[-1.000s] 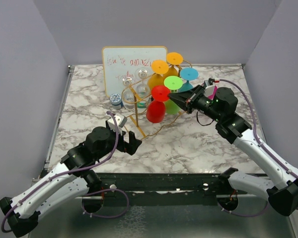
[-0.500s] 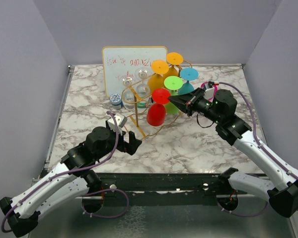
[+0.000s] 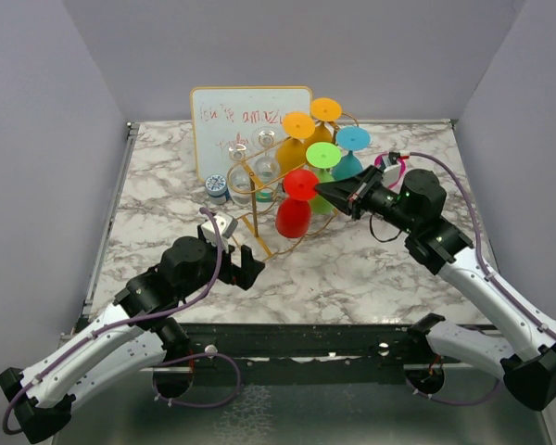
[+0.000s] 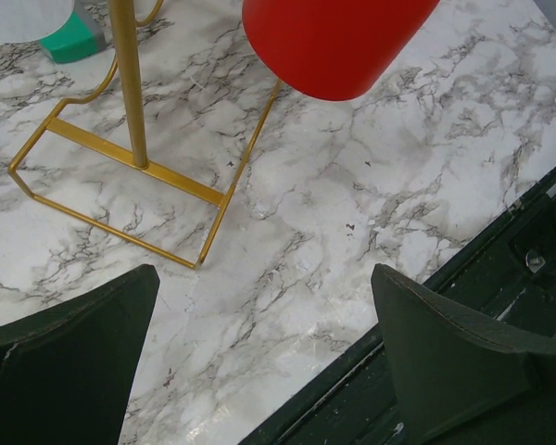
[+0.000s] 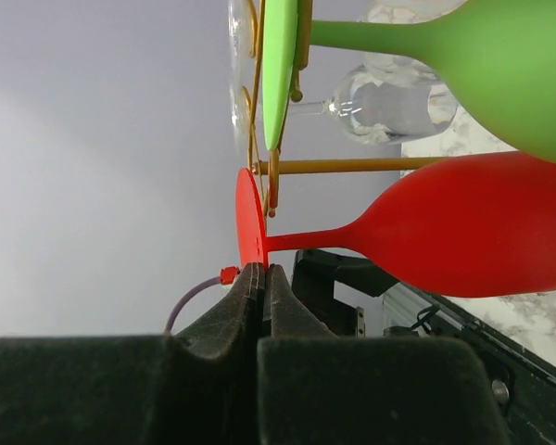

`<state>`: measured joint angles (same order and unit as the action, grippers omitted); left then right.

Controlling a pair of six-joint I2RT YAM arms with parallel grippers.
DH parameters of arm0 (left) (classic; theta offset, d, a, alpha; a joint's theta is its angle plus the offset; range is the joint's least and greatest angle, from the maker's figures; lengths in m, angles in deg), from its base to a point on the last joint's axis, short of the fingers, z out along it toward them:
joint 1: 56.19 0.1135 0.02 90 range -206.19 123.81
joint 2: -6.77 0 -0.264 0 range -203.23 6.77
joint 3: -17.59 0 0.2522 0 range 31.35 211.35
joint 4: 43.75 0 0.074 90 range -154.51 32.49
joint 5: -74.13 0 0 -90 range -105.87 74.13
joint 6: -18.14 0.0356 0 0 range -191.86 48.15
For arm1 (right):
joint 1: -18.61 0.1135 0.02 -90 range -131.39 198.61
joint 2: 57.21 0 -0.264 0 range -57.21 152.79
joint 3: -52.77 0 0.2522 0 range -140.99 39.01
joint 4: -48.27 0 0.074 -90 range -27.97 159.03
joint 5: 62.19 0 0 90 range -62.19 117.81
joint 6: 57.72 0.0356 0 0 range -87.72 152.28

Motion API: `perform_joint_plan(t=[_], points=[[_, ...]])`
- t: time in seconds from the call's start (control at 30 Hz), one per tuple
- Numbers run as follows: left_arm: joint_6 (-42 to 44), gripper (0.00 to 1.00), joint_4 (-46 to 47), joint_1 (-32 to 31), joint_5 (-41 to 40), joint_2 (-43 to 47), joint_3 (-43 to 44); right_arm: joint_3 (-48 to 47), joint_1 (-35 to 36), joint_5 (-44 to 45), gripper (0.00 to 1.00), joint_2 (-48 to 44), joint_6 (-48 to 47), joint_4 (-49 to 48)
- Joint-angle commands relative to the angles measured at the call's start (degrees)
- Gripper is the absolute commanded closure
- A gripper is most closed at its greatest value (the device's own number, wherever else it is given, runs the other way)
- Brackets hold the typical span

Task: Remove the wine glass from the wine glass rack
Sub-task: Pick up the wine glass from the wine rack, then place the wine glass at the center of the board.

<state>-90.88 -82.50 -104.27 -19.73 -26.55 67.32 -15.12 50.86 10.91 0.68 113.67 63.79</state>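
Note:
A red wine glass (image 3: 294, 219) hangs bowl-down at the near end of the gold wire wine glass rack (image 3: 258, 235). My right gripper (image 3: 321, 189) is shut on the rim of its flat red foot (image 5: 248, 227), coming in from the right. In the right wrist view the bowl (image 5: 473, 227) lies sideways under a gold rail (image 5: 352, 166), and the foot sits right beside the rail's tip; I cannot tell whether they touch. My left gripper (image 3: 247, 267) is open and well above the table, just in front of the rack's base (image 4: 130, 158), with the red bowl (image 4: 334, 42) above it.
More glasses hang on the rack: two orange (image 3: 298, 125), a green (image 3: 322, 155), a teal (image 3: 353, 138) and clear ones (image 3: 250, 171). A whiteboard (image 3: 250, 111) stands behind. A small jar (image 3: 217, 188) sits left of the rack. The table's front edge (image 4: 426, 306) is close.
My right gripper has drawn the red glass along the rail toward the near side and slightly down. The left arm has stayed still.

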Motion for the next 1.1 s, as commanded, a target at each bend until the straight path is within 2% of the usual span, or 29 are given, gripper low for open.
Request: perform_joint_plan(t=[0.0,0.53,0.73,0.93,1.07], points=[[0.6,0.01,0.2,0.1,0.7,-0.3,0.1,1.9,0.3,-2.9,0.99,-1.9,-0.6,-0.9],[0.5,0.01,0.2,0.0,1.9,0.3,0.5,8.5,0.3,-7.5,1.0,-10.6,-7.7,6.1],[-3.5,0.01,1.1,0.1,2.2,2.6,0.3,10.8,0.3,-10.8,0.99,-10.8,-13.8,8.0],[-8.5,0.02,6.7,0.1,10.0,2.4,1.3,12.8,0.3,-14.1,0.99,-9.7,-21.5,8.0],[-11.9,0.04,13.1,0.0,15.6,-0.7,2.4,13.1,0.3,-18.9,0.99,-8.5,-25.4,7.0]])
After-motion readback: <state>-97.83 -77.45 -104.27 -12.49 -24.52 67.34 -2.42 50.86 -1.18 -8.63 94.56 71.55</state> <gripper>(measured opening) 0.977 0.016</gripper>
